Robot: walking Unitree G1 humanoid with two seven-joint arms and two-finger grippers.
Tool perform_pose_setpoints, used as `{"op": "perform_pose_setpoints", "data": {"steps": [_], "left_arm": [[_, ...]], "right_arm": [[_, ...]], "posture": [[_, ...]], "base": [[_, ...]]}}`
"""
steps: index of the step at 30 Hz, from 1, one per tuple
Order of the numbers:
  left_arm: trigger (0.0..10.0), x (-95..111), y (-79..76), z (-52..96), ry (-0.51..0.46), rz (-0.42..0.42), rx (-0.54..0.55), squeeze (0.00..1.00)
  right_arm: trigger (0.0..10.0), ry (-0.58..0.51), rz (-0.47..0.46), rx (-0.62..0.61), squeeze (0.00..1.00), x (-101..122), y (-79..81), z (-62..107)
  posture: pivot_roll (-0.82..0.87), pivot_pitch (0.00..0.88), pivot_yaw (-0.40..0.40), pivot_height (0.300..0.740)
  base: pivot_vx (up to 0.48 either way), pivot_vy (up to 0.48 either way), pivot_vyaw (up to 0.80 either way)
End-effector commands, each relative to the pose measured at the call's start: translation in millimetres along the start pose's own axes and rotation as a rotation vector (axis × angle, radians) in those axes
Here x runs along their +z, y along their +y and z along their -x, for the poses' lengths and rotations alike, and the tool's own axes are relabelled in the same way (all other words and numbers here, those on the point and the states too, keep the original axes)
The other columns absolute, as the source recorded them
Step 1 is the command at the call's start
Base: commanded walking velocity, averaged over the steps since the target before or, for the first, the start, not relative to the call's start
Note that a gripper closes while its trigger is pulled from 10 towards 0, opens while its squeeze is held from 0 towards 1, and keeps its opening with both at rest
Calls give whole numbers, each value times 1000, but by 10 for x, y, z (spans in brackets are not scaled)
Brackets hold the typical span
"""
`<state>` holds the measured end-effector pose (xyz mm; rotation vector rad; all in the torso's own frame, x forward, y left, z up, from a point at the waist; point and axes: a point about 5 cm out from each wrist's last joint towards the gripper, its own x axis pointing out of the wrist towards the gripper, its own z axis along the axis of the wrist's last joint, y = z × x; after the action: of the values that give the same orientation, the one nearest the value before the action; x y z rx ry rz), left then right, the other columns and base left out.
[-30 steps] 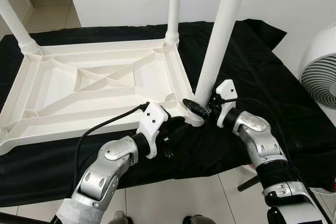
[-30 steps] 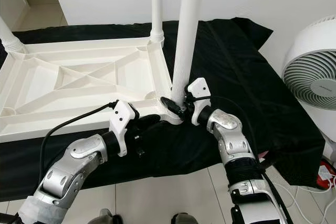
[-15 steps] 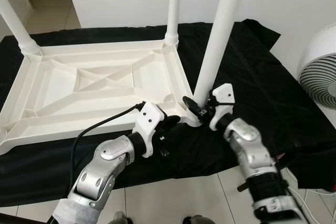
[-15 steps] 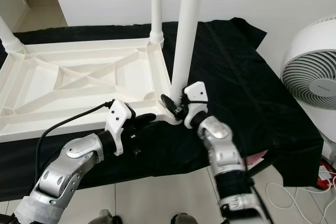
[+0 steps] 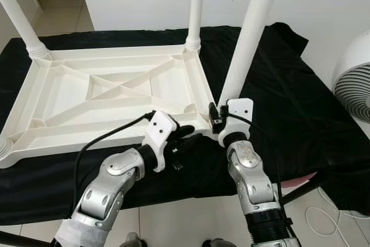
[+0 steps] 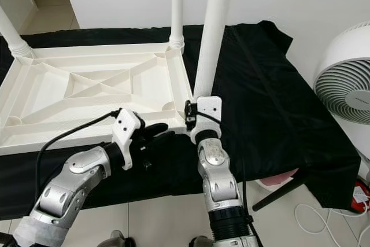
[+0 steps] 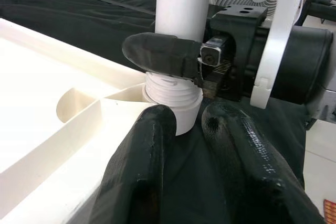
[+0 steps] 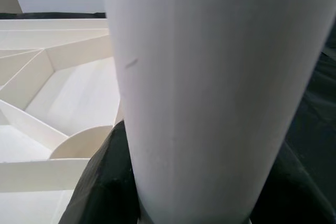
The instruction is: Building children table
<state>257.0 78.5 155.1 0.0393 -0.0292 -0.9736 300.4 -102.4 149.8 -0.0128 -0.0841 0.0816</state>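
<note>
- White plastic dominates: the children's tabletop (image 5: pixel 110 99) lies upside down on a black cloth (image 5: pixel 277 85), its ribbed underside up, spread from the far left to the near middle of the scene.
- Three legs stand upright from its corners. The near-right leg (image 5: pixel 245 39) is the one in hand, its threaded base (image 7: pixel 173 95) sitting in the near-right corner socket with several thread turns exposed above the rim; the far-right leg (image 5: pixel 195 10) and the far-left leg (image 5: pixel 20 24) stand in their corners.
- The right gripper (image 5: pixel 222 121) is clamped on the near-right leg just above the socket, one black finger (image 7: pixel 163 56) wrapped across the post.
- In the last second the right forearm has swung from the right of the leg round to the near side, so the wrist now sits almost directly below the post. That reads as a turn of the wrist, probably screwing the leg in; the showing threads suggest it is not yet seated.
- The left gripper (image 5: pixel 184 137) rests at the near-right corner of the tabletop, its fingers (image 7: pixel 147 171) slightly parted and holding nothing, apparently bracing the frame.
- A white fan (image 6: pixel 347 67) stands on the floor at the right, well apart from the work.
</note>
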Motion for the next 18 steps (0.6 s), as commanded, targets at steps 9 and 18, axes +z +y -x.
{"op": "perform_pose_setpoints", "data": {"steps": [9, 18], "left_arm": [[10000, -3, -9, 7, -1, 15, 4, 0], [10000, 7, -16, 11, -3, 17, -1, 0]], "right_arm": [[10000, 49, -60, 17, 1000, -93, -98, 44], [10000, 8, -51, 257, 1000, -6, -90, 32]], "posture": [[-63, 80, 7, 740], [-64, 76, 8, 740]], "base": [[0, 0, 0], [0, 0, 0]]}}
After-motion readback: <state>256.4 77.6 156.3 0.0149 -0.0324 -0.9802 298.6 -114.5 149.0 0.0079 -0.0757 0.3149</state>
